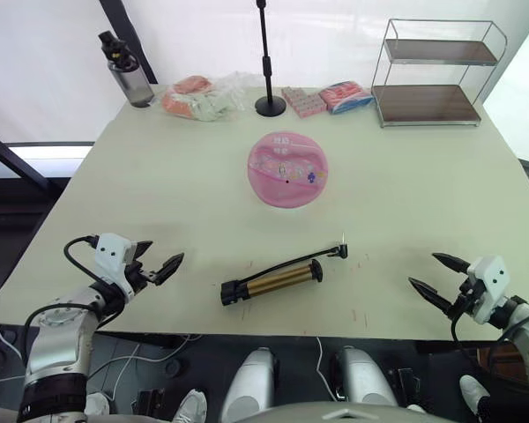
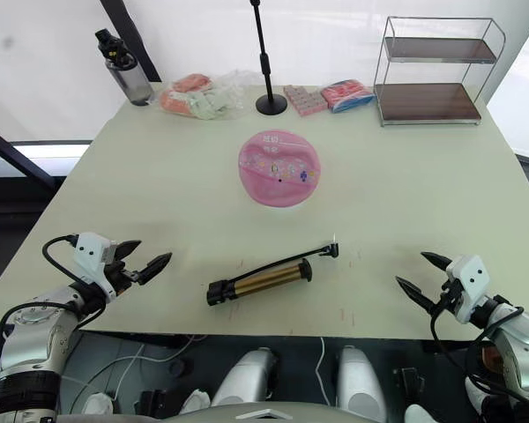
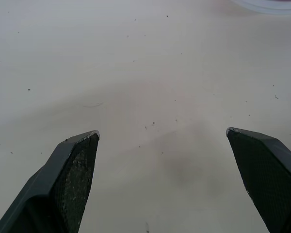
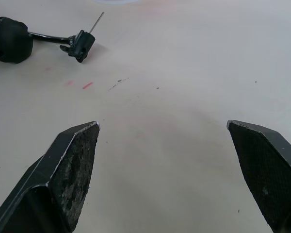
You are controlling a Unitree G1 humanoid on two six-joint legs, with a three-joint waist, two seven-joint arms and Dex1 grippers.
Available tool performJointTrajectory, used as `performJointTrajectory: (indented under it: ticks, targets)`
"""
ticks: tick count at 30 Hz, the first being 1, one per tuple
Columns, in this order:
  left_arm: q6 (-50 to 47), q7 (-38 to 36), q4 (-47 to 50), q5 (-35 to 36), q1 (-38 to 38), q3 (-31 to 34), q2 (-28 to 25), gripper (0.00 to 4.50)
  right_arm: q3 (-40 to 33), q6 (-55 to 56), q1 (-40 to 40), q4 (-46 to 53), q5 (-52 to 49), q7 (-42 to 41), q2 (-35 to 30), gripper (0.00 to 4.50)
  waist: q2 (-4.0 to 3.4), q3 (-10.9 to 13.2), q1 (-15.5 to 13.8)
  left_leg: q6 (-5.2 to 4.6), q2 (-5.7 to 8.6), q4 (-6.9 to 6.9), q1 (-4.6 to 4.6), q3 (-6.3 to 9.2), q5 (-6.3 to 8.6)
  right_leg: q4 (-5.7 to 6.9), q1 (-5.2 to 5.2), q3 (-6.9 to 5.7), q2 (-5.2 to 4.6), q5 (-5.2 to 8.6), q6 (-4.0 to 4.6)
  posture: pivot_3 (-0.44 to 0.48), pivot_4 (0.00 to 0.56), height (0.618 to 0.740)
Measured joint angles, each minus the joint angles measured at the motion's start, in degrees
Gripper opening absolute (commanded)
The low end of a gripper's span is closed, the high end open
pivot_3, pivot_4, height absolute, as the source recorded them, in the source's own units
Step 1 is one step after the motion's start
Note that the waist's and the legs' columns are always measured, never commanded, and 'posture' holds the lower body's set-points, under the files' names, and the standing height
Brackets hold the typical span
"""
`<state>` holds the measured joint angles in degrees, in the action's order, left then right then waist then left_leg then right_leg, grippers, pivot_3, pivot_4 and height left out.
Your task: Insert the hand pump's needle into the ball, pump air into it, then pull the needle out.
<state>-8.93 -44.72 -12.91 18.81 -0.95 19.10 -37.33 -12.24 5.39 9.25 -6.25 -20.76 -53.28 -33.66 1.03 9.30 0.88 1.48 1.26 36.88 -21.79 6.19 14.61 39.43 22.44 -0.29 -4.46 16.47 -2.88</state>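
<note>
The hand pump (image 1: 273, 280) lies lengthwise between both spread-open hands, its needle (image 1: 343, 238) end pointing toward the nearer right hand (image 1: 440, 280); left hand (image 1: 161, 260) flanks the handle.

Hand pump (image 1: 271, 279) flat before ball (image 1: 287, 169)

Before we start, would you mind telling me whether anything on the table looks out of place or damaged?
Nothing stands out. The hand pump lies flat near the front edge, its needle pointing toward the ball, which rests mid-table. Both the left gripper and right gripper are open and empty.
</note>
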Motion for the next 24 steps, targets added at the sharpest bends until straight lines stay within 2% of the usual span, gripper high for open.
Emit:
performJointTrajectory:
  ticks: [18,24]
  targets:
    - [-2.0,0.2,3.2,1.6,-0.9,0.1,0.7,4.5,-0.1,6.0,0.3,-4.9,0.5,-1.9,-0.7,4.42,0.0,0.0,0.0,0.0,-0.06,0.0,0.03,-0.08,0.0,0.0,0.0,0.05,0.04,-0.02,0.03,0.0,0.15,0.74]
    - [-2.4,-2.7,3.8,1.5,1.2,-1.9,-0.5,4.5,0.0,7.4,1.9,-2.2,-4.3,-10.2,-0.9,4.42,0.0,0.0,0.0,0.0,-0.07,0.03,0.08,-0.08,0.0,0.0,-0.09,0.04,0.05,-0.03,0.0,0.0,0.15,0.74]
